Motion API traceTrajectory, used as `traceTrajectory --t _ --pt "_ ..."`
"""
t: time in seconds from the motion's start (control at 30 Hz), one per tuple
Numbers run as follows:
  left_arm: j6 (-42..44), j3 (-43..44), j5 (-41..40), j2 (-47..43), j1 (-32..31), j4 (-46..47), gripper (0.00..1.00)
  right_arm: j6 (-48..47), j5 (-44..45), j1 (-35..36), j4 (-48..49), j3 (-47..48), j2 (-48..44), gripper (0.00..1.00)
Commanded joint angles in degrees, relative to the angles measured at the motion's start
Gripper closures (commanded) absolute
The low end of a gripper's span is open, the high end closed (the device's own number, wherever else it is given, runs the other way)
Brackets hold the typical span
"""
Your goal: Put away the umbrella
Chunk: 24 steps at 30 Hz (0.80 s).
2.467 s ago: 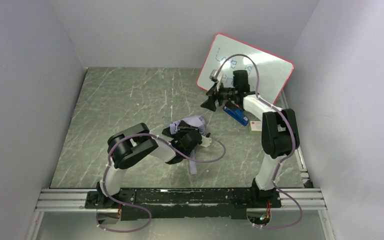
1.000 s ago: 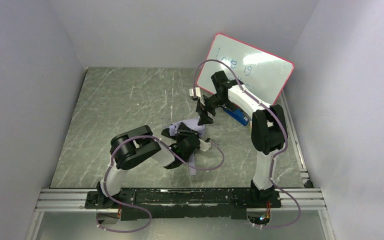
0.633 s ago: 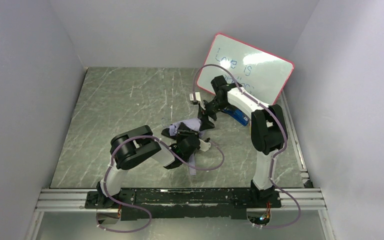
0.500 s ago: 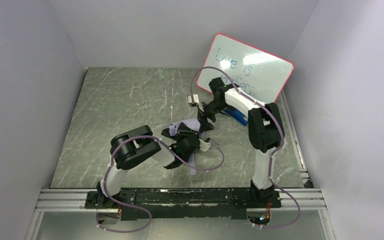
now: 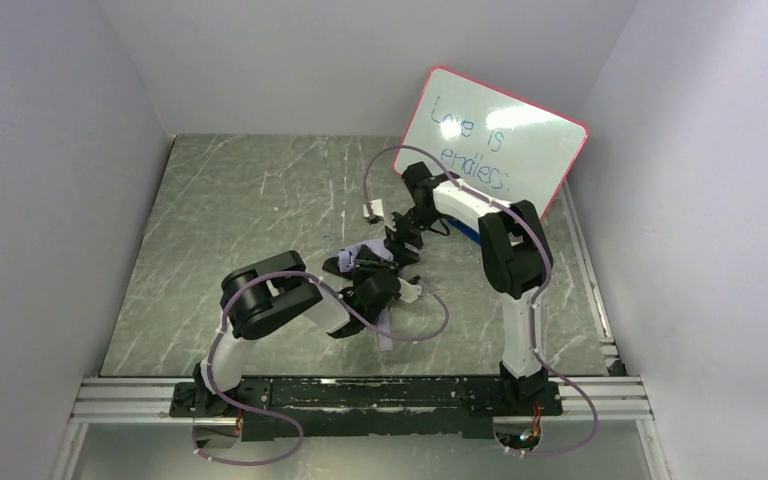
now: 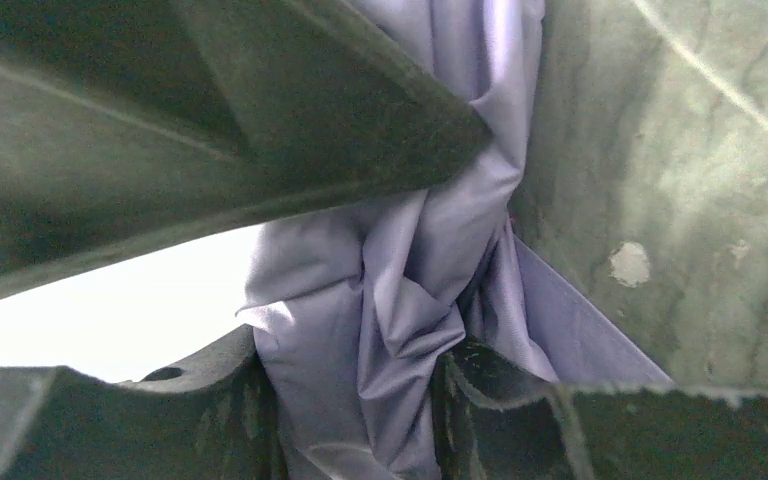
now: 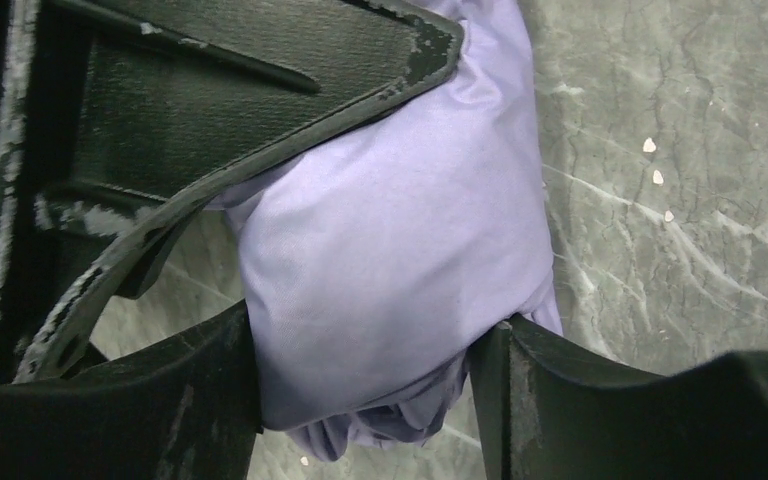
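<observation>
You have the umbrella [image 5: 382,250] lying in the middle of the table [image 5: 260,200], loosely bundled. Your left claw [image 5: 375,285] pinches its near folds, apparently anchoring it. Your right claw [image 5: 401,238] squeezes the far fabric, likely gathering it for wrapping.

Top camera high, looking down; wrist cameras close-up, both on umbrella [image 5: 372,250] fabric.

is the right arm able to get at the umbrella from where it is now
Likely yes: the right gripper has its fingers either side of the umbrella, nothing in between; the left gripper clamps it too.
</observation>
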Motion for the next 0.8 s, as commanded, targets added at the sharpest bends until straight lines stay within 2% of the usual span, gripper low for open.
traceTrajectory --t 0.0,0.27,0.37,0.47,0.53,0.63,0.77 --pt "-3.63 -3.46 4.39 3.81 -1.29 -14.2 0.95 -0.04 1.73 1.54 0.51 0.72 3.63 0.39" --pt "-6.22 -2.41 5.28 2.15 -1.28 -16.48 0.95 4.48 2.43 1.45 3.16 -1.88 3.66 0.81" --pt "-7.56 -1.32 5.87 0.65 -1.31 -18.85 0.71 7.3 3.42 1.36 4.28 -1.9 4.45 0.92" --pt "-11.44 0.62 8.15 -3.22 -1.22 -24.9 0.48 8.88 5.89 1.27 7.87 -4.58 3.29 0.97" --pt "-13.87 1.28 9.84 -6.39 -1.25 -27.78 0.4 9.87 7.23 1.27 10.61 -6.49 1.87 0.98" --pt "-15.55 1.36 11.57 -11.53 -1.2 -31.66 0.33 10.57 8.75 1.23 13.26 -8.1 1.05 0.98" --pt "-15.62 -2.71 13.64 -19.28 -1.15 -32.94 0.3 10.79 11.2 1.19 15.34 -9.45 0.39 0.98"
